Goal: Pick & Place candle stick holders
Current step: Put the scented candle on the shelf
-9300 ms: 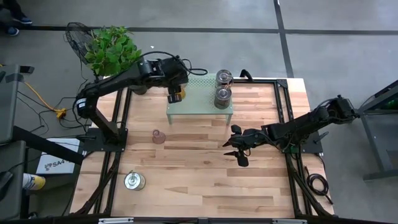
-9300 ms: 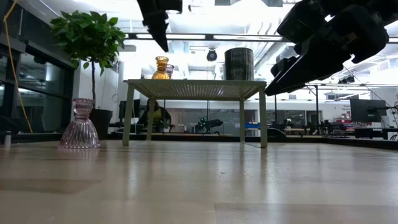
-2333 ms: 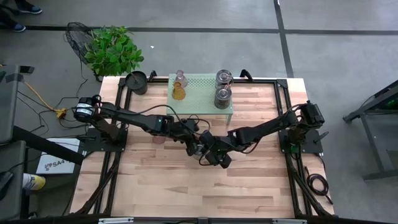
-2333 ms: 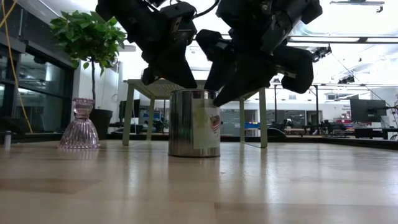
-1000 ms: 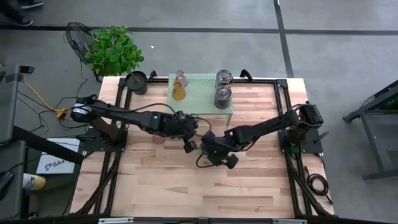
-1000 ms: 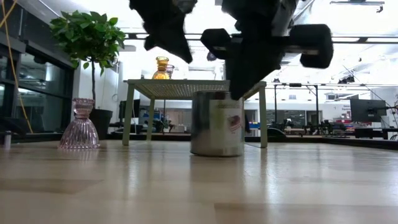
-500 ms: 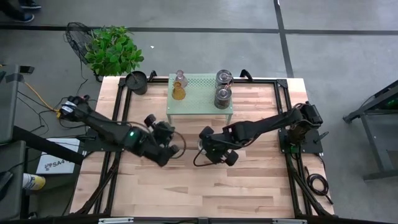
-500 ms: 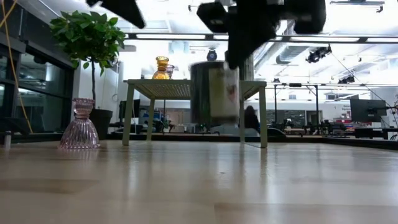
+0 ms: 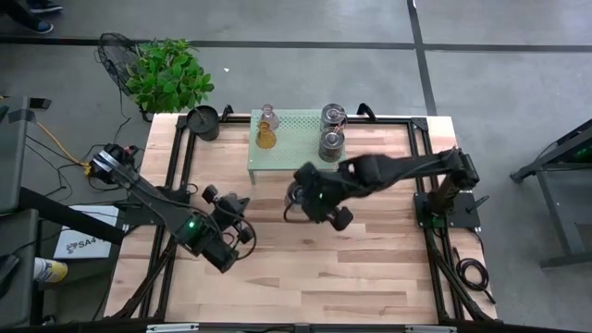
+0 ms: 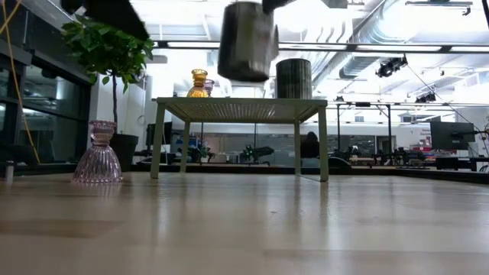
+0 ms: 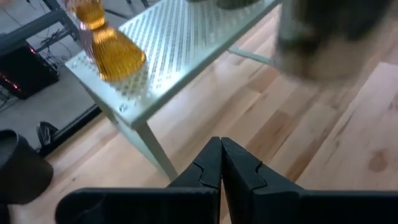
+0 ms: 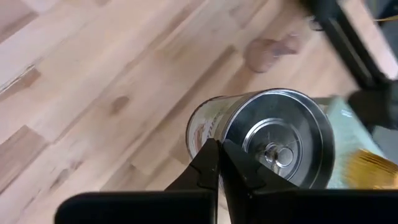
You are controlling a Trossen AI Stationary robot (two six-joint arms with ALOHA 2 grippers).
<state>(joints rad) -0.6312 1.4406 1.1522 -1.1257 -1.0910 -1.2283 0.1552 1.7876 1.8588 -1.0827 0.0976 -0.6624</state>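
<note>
Right pincer (image 12: pixel 219 144) hangs above the middle of the light wooden table (image 9: pixel 370 268), just near of the pale green perforated metal stand (image 9: pixel 296 153). Its jaws are pressed together at the rim of a squat round silvery-grey metal holder (image 12: pixel 280 134), which hangs clear of the boards in the low view (image 10: pixel 246 42). The exact point of grip is covered by the fingers, and the low view cuts the pincer off at the upper edge.

Left pincer (image 11: pixel 221 144) is closed on nothing, at the left side of the table (image 9: pixel 233 208).

On the stand:
- amber-orange glass holder (image 9: pixel 266 139), left end;
- pale clear glass holder (image 9: pixel 269 113) just beyond it, outline hard to make out;
- two more silvery-grey round holders (image 9: pixel 331 143), right end, one behind the other.

Pale pink ribbed glass holder (image 10: pixel 97 156) stands on the table to the left; from above the left arm covers it.

Black round pot (image 9: pixel 203 120) stands at the far left corner, beside a green leafy plant (image 9: pixel 166 74) beyond the table.
</note>
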